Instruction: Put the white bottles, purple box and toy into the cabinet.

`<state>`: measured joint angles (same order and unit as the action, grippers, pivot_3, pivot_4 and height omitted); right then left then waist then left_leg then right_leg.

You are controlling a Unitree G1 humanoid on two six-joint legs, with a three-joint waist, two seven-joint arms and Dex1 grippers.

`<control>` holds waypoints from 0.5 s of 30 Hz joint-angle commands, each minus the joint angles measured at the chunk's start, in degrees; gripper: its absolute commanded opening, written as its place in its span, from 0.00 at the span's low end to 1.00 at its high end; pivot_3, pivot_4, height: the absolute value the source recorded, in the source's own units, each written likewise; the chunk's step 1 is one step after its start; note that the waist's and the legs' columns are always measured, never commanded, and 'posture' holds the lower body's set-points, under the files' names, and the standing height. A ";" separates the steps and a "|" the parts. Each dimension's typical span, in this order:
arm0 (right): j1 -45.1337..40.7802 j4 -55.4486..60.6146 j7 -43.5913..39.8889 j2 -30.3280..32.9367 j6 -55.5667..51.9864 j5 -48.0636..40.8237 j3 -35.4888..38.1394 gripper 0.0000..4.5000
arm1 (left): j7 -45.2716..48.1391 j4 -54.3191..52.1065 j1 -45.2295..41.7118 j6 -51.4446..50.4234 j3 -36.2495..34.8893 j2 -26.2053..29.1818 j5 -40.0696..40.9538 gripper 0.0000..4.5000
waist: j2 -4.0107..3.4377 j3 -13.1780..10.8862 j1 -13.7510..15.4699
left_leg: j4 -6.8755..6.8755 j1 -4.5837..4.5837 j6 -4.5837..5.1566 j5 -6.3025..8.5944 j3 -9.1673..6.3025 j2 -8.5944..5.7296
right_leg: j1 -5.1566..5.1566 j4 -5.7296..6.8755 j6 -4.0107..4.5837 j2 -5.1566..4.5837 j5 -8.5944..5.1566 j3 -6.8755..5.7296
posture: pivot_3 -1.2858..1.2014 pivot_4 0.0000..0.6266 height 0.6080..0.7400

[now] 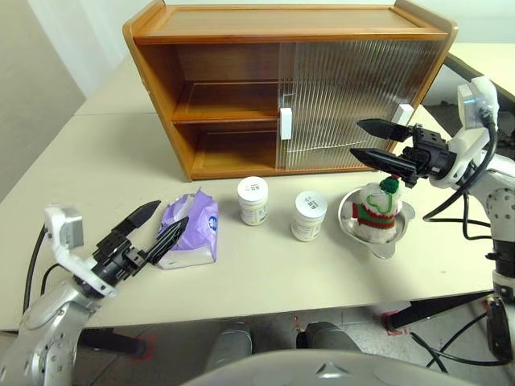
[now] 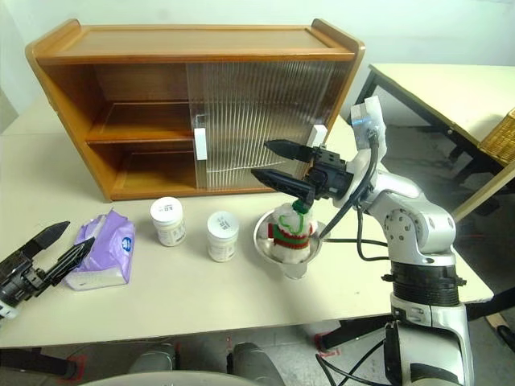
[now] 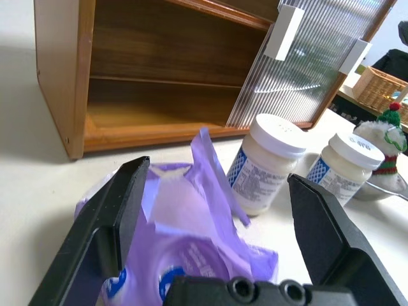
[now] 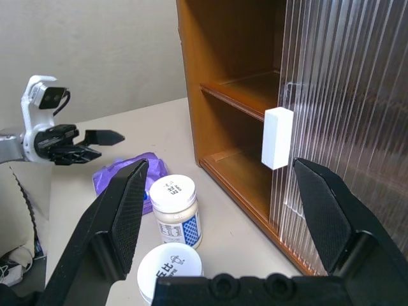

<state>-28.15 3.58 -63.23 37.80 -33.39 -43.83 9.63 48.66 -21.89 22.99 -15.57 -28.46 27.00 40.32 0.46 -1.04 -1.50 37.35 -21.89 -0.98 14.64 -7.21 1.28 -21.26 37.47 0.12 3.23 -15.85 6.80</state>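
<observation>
head views overhead, wrists low (close), sharing cabinet (image 1: 241,104)

This looks like a robot test room or lab set up to mimic a home, not a lived-in house. A plain cream desk (image 1: 121,161) stands against bare pale walls, and a second similar desk (image 2: 434,88) stands behind it at the right. Household things are laid out in a neat row on the near desk: a wooden cabinet (image 1: 282,32) with empty shelves, 2 white jars (image 1: 253,200), a purple tissue pack (image 1: 193,229) and a small plush toy (image 1: 378,211) in a steel bowl (image 1: 348,211). Loose black cables (image 1: 471,205) trail along the desk edge, a wicker basket (image 2: 499,137) sits off to the side, and the floor below is grey.
</observation>
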 commanded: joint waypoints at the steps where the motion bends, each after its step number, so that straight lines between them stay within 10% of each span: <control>1: -1.20 -0.88 -0.64 -0.05 0.30 1.12 -1.17 1.00 | 2.25 1.57 3.45 4.16 0.21 -0.68 -2.47 0.99 | -0.01 0.00 -0.01 | -0.03 0.00 0.00 0.00 0.00 0.01 | -0.02 0.00 0.01 0.02 -0.01 0.00 | 0.51 0.06 1.00; 15: -1.69 -0.54 -0.69 0.04 -0.30 1.26 -0.91 1.00 | 2.25 16.98 0.75 14.93 6.11 -4.42 -10.40 0.99 | -0.10 -0.02 0.02 | -0.11 0.06 0.01 -0.01 0.02 0.15 | -0.24 0.54 0.19 0.01 -0.13 0.09 | 0.50 0.06 1.00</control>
<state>-29.21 2.56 -63.94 37.37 -33.42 -42.74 8.56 51.61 -7.79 24.53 -1.98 -23.54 23.18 31.53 0.36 -1.06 -1.48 37.25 -21.81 -0.96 14.63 -7.19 1.43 -21.51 38.07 0.31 3.23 -15.98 6.91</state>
